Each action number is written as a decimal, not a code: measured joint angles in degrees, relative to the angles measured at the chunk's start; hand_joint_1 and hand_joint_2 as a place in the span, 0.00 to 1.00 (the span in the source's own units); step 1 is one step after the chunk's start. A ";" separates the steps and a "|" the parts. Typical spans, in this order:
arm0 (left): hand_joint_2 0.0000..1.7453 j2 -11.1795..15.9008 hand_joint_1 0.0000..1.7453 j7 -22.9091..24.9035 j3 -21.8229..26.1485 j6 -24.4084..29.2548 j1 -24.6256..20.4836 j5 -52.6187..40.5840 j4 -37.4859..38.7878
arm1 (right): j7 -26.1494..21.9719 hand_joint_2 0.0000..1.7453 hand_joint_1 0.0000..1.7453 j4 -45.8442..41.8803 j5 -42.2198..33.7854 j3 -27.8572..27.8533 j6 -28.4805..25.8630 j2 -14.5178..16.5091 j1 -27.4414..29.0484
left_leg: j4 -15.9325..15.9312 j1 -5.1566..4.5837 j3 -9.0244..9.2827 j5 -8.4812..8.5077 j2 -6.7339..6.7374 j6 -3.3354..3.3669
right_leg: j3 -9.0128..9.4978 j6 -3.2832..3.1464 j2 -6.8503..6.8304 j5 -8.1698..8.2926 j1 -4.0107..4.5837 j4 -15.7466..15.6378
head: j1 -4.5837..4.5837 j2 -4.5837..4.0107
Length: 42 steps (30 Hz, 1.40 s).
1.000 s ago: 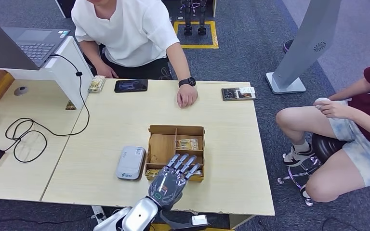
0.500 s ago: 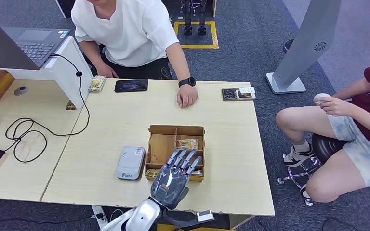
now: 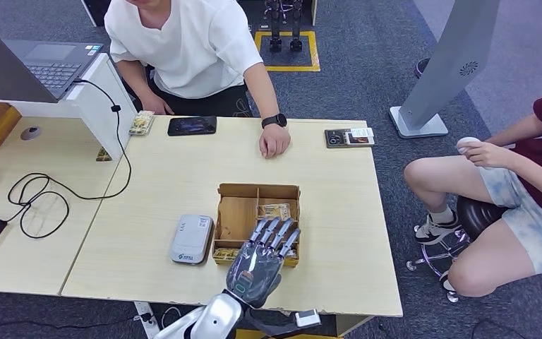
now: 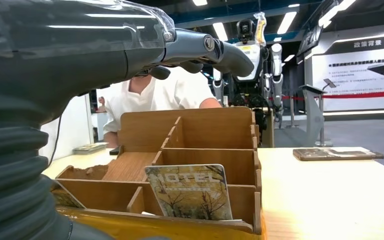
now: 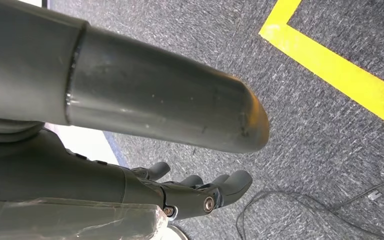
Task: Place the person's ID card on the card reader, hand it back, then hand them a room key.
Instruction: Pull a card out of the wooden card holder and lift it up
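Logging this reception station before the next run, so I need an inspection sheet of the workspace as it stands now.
Surface: light wooden table.
Job's things: grey card reader left of wooden divided box; hotel key card upright in a near compartment.
Clutter: dark phone, small booklet, laptop.
Hands: left hand over box's near edge, fingers spread, holding nothing; right hand hangs over carpet, holding nothing.
Cables: black loops at left.
Surroundings: person's hand on table; another person seated right.

Silver left arm (image 3: 208,319) ends in a grey left hand (image 3: 257,263) with a green mark behind dark fingers (image 3: 274,232); right hand (image 5: 200,192) has dark fingers, a screw, thick grey thumb (image 5: 145,92)
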 joint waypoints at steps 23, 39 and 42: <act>1.00 -2.43 0.00 1.14 0.00 -2.48 -2.90 -1.01 4.80 | 0.89 0.00 0.00 -0.39 -0.04 2.76 0.65 0.00 -0.81 | 0.01 -0.01 0.00 0.01 0.00 0.01 | 0.00 0.03 0.00 0.02 0.00 0.00 | -0.01 0.00; 1.00 -3.17 0.09 2.02 0.00 -3.37 -3.64 -1.40 7.11 | 1.26 0.00 0.00 -0.43 -0.87 3.95 1.01 0.00 -0.87 | 0.01 0.00 0.00 0.01 0.00 0.02 | 0.00 0.03 0.00 0.03 0.00 0.00 | -0.01 0.00; 1.00 -3.20 0.58 2.33 0.00 -4.03 -3.68 -1.37 7.32 | 1.42 0.00 0.00 -0.43 -1.00 4.20 1.02 0.00 -0.87 | 0.01 0.00 0.00 0.01 0.00 0.01 | 0.00 0.03 0.00 0.03 0.00 0.00 | -0.01 0.00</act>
